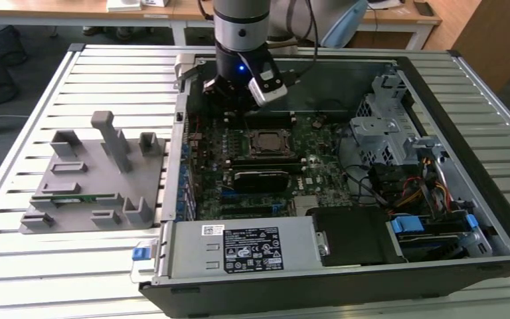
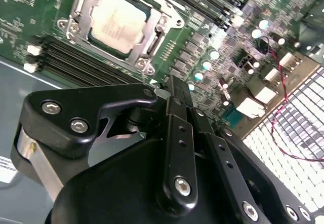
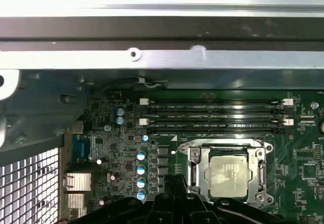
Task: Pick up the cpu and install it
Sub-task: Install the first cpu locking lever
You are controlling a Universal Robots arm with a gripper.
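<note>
The cpu point(image 2: 119, 24) lies flat in the metal-framed socket on the green motherboard point(image 1: 313, 169), silvery top up; the first wrist view shows the cpu point(image 3: 228, 176) inside that frame too. In the exterior view the socket point(image 1: 264, 143) is at the board's middle. My gripper point(image 1: 226, 100) hangs above the far left part of the open computer case, up and to the exterior view's left of the socket and apart from the chip. In the second wrist view its black fingers point(image 2: 174, 107) lie together with nothing between them.
A grey holder block point(image 1: 91, 176) carrying a green memory stick point(image 1: 69, 198) sits on the slatted table left of the case. Inside the case are black memory slots point(image 3: 212, 115), a power supply point(image 1: 237, 246), a drive cage point(image 1: 388, 126) and loose cables point(image 1: 414, 193).
</note>
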